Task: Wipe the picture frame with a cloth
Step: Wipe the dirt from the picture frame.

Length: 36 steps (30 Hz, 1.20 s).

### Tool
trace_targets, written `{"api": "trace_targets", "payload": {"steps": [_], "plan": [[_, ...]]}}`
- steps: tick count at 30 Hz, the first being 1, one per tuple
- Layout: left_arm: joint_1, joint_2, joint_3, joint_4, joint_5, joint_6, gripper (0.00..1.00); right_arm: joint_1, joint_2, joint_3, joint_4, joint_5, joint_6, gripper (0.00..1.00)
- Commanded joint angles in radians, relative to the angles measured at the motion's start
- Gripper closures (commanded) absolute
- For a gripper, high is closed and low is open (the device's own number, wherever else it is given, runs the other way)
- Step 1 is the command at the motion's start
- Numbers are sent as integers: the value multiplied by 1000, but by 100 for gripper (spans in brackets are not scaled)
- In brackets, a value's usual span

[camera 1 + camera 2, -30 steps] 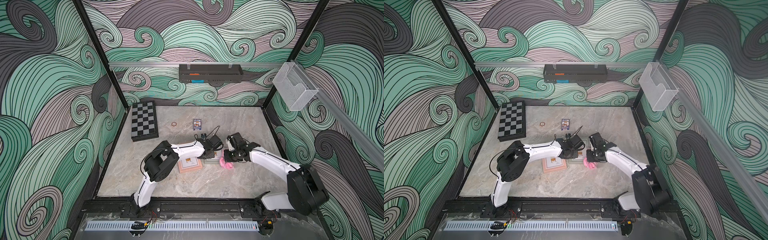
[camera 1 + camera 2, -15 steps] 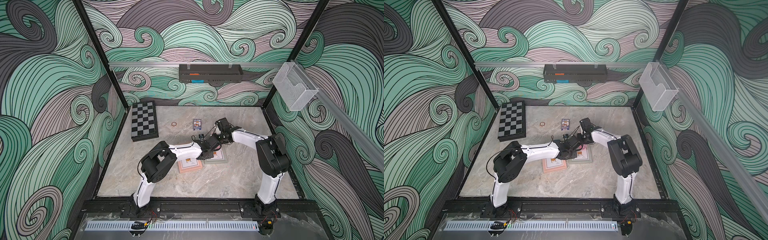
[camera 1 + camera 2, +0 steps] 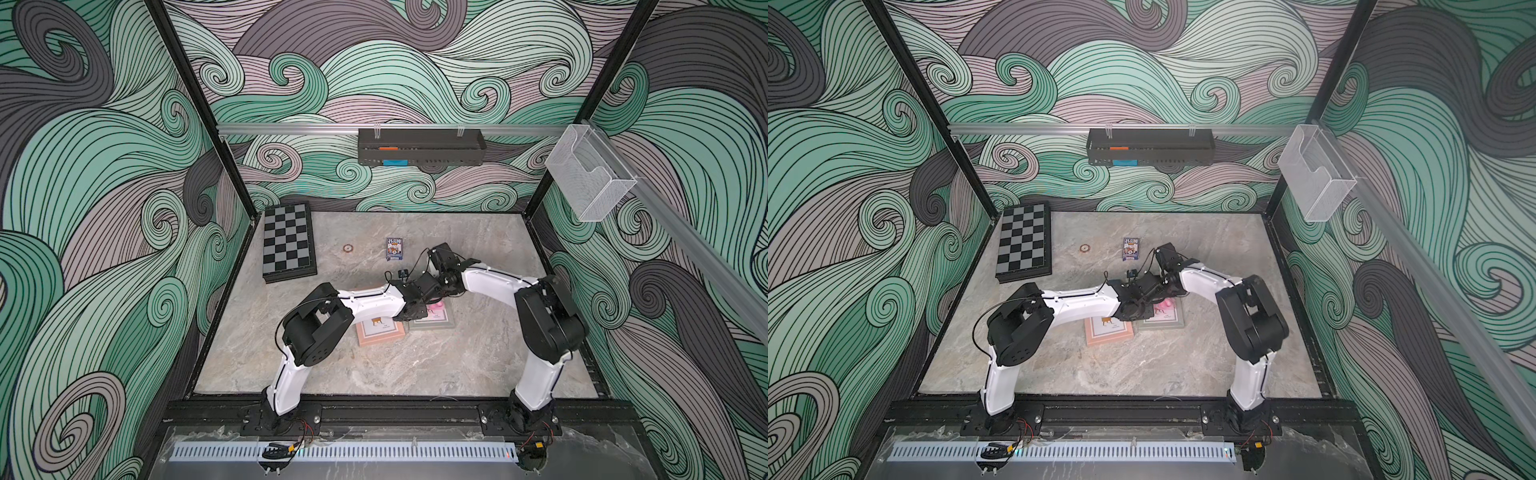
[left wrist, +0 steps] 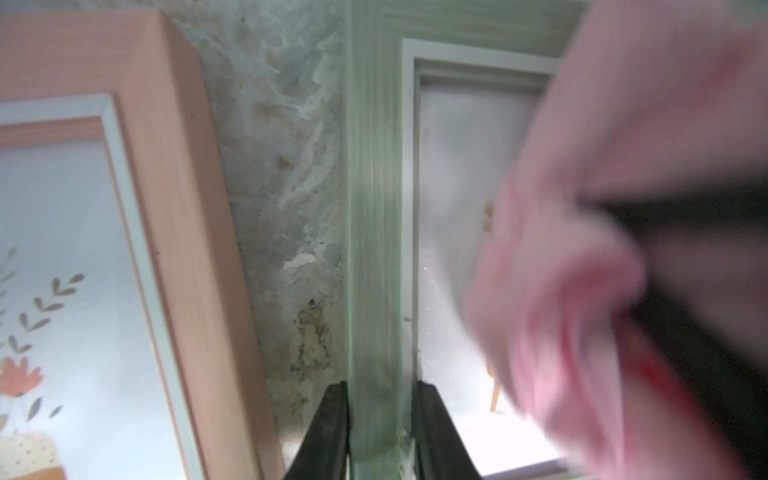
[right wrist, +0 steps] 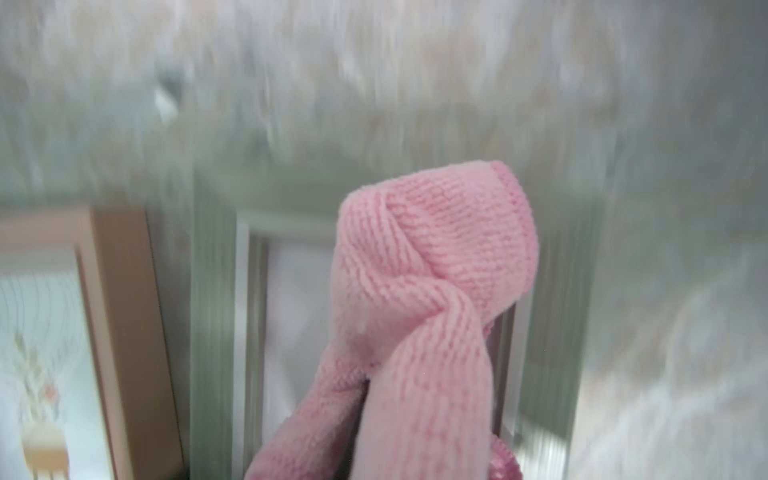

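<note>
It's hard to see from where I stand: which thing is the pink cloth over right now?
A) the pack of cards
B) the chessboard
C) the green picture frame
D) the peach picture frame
C: the pink cloth is bunched over the glass of the green frame, while the peach frame lies beside it uncovered.

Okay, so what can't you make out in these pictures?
Green frame picture: arms cover most of it in both top views; cloth blocks it in the left wrist view.
Whether cloth touches that frame: right wrist view is motion-blurred.
Ring: too small in both top views.
Card box print: too small there too.
</note>
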Motion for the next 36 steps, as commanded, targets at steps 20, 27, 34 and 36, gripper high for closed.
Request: {"api": "trace_targets", "payload": {"steps": [20,27,34,36], "plan": [[-14,-1,-43,-38,14,-16,93,-44,125,119,51,-159,14,100],[-12,22,-12,-50,-19,-10,92,51,25,-71,61,-227,43,100],[-8,36,13,-57,-44,-1,92,65,-311,-339,-35,5,56,100],[-5,36,14,-55,-45,1,92,56,-398,-371,-90,81,47,100]]}}
